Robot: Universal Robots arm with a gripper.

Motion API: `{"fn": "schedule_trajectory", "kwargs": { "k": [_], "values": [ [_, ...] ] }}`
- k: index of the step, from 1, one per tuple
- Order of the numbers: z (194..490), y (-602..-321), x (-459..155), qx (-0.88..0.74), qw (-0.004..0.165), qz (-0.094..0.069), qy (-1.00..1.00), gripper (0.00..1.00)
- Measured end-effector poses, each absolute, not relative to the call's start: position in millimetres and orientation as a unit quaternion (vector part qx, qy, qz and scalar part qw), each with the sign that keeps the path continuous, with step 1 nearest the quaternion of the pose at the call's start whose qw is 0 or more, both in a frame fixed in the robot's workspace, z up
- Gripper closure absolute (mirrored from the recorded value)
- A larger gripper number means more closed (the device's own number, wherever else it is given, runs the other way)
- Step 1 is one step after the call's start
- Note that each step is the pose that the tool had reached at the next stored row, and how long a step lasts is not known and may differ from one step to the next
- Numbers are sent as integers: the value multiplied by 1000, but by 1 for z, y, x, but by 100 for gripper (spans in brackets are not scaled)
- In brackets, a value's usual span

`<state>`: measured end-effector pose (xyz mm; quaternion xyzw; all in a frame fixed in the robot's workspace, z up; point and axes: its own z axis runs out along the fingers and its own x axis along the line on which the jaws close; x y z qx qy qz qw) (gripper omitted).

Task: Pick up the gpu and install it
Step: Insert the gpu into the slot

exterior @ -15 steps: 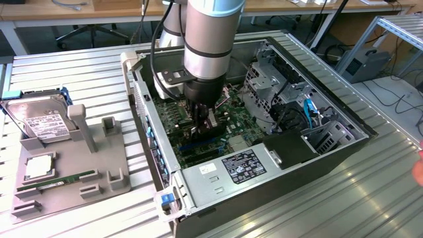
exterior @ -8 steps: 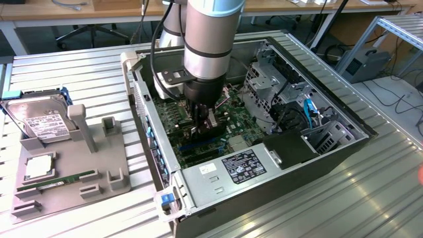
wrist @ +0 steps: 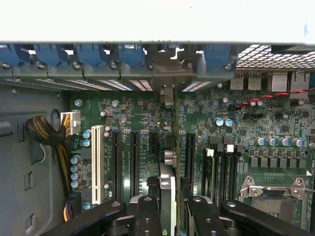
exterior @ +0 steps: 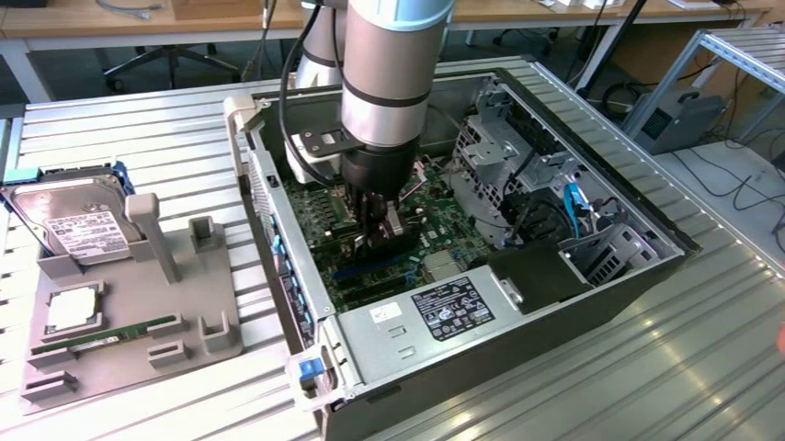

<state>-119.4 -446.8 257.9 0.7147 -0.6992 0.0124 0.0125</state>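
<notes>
Hand: the hand (wrist: 170,209) is seen lowered inside the open computer case (exterior: 638,230), its 2 fingers (wrist: 147,216) closed narrowly on the top edge of the gpu (wrist: 167,184).
Gpu: held edge-on and upright between the fingers, over the row of expansion slots (wrist: 133,162) on the motherboard (exterior: 424,257); whether it is already seated cannot be told.
Reason for hold: judged to be gripped by its upper edge so that the connector edge points down into a slot and the bracket (wrist: 167,93) faces the rear wall of the case.
Bracket: in the wrist view its metal end is seen lined up with an opening under the blue retention clips (wrist: 133,53).
Arm: in the exterior view the arm (exterior: 392,83) stands vertical above the case, hiding most of the card.
Wrist view adds: alignment of card, slots and rear openings; the white slot (wrist: 97,164); the CPU socket (wrist: 273,189).
Exterior view adds: the case lying on its side on the slatted worktop (exterior: 123,129), with a grey parts holder (exterior: 135,340) at that view's left.
Parts holder: carries a hard drive (exterior: 73,225) and a RAM stick (exterior: 110,337), kept well apart from the case.
</notes>
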Motion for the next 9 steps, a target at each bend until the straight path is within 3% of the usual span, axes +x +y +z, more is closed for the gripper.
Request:
{"fn": "schedule_trajectory", "kwargs": {
  "k": [9],
  "values": [
    [255,-447,-119,715,12,12,-699,73]
  ]
}}
